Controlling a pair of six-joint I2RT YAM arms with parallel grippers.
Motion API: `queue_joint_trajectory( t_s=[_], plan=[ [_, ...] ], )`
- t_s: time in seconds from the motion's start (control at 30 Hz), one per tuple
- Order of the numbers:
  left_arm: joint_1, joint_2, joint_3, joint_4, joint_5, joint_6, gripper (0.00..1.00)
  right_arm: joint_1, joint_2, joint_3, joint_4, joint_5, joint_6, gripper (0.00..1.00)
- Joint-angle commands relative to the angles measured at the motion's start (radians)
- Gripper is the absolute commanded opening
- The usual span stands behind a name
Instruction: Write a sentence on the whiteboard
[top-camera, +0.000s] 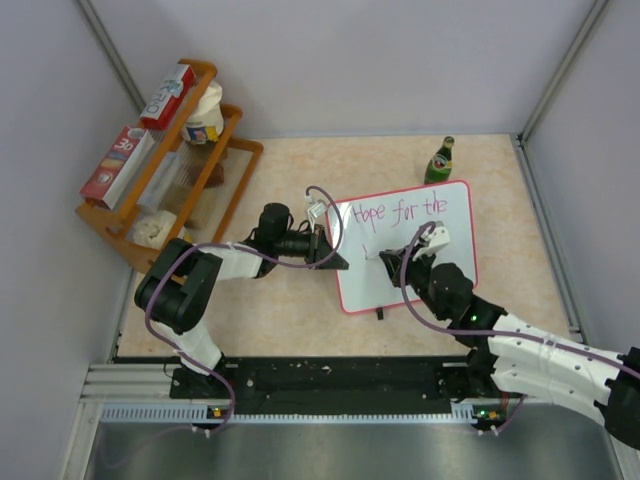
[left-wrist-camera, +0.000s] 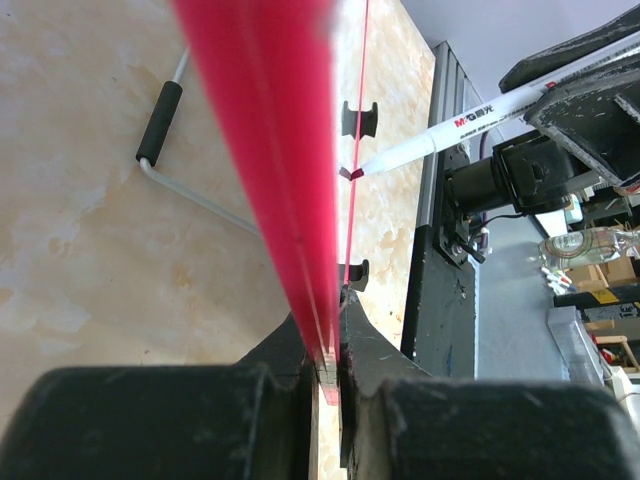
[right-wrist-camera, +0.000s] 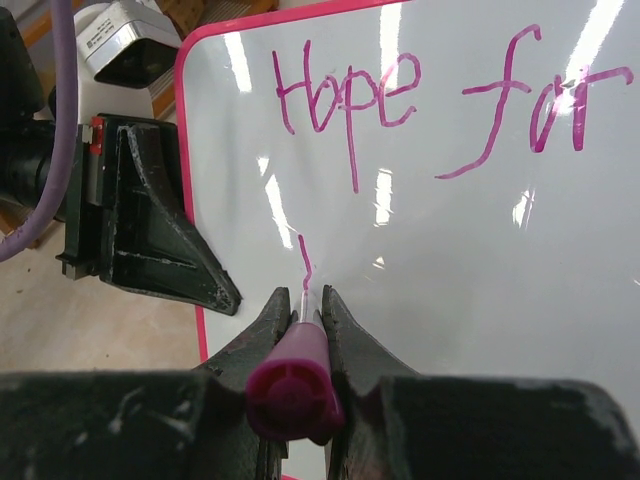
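The whiteboard (top-camera: 430, 270) stands tilted on the table, white with a pink rim. Its top line reads "Hope for the" (top-camera: 400, 212) in pink-purple. My left gripper (top-camera: 337, 258) is shut on the board's left rim; in the left wrist view that red rim (left-wrist-camera: 270, 150) runs up from between the pinched jaws of the left gripper (left-wrist-camera: 330, 335). My right gripper (top-camera: 387, 258) is shut on a marker (right-wrist-camera: 295, 385) with a purple end. The marker's tip touches the whiteboard (right-wrist-camera: 480, 260) below "Hope" (right-wrist-camera: 345, 95), at the foot of a short fresh stroke (right-wrist-camera: 305, 258). From the left wrist, the white marker (left-wrist-camera: 450, 130) meets the board edge-on.
A green bottle (top-camera: 439, 161) stands just behind the board's top right corner. A wooden rack (top-camera: 225, 150) with boxes and a jar fills the back left. A wire handle with a black grip (left-wrist-camera: 160, 120) props the board up from behind. Grey walls close in both sides.
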Motion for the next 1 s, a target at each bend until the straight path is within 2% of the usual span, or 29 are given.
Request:
queue_joint_trajectory(
  t_s=[0.0, 0.53, 0.97],
  plan=[
    [-0.043, 0.012, -0.037, -0.121, -0.001, 0.156, 0.0, 0.009, 0.014, 0.053, 0.034, 0.058, -0.029, 0.0],
    [-0.043, 0.012, -0.036, -0.12, -0.001, 0.156, 0.0, 0.006, 0.024, 0.079, -0.002, 0.13, -0.032, 0.0],
    [-0.043, 0.012, -0.036, -0.121, -0.001, 0.156, 0.0, 0.006, -0.003, 0.039, -0.065, 0.086, 0.004, 0.0]
  ],
)
